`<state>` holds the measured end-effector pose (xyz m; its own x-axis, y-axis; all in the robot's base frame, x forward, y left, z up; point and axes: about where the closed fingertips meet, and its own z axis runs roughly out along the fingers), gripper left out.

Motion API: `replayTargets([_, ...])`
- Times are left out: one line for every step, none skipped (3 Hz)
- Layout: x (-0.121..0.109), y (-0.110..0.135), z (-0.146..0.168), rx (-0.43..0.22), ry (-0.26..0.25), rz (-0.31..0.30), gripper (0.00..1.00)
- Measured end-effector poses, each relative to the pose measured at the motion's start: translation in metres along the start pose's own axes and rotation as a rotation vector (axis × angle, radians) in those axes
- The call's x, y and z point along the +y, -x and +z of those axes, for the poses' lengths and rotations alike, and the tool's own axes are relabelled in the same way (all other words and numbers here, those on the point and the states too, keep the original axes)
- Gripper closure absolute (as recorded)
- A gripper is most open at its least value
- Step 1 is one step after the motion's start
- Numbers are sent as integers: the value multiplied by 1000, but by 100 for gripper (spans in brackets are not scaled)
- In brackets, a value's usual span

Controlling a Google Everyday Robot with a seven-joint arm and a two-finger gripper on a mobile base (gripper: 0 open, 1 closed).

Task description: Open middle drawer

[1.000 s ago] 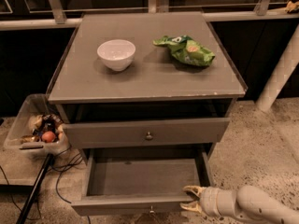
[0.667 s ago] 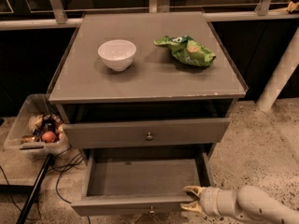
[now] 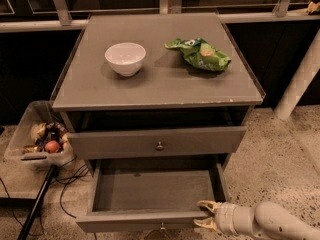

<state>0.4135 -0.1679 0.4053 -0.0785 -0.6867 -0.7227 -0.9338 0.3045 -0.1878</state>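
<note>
Middle drawer (image 3: 150, 190) stands pulled well out, under the upper drawer (image 3: 125, 143). Gripper (image 3: 202, 214) is at the right end of its front panel, fingers spread apart. Judged: stiff wooden box, fairly heavy, not fragile. Best hold is the small centre knob (image 3: 161, 227) or the front's top edge.

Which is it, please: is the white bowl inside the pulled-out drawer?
No, the white bowl stands on the cabinet top; the claw is at the open middle drawer's front corner.

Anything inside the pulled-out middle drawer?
Middle drawer: bare floor showing, rear strip hidden under the upper drawer. Gripper sits at its front right corner.
</note>
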Motion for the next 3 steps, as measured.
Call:
replayTargets([0, 0, 0, 0, 0, 0, 59])
replayTargets([0, 0, 0, 0, 0, 0, 36])
replayTargets([0, 0, 0, 0, 0, 0, 13])
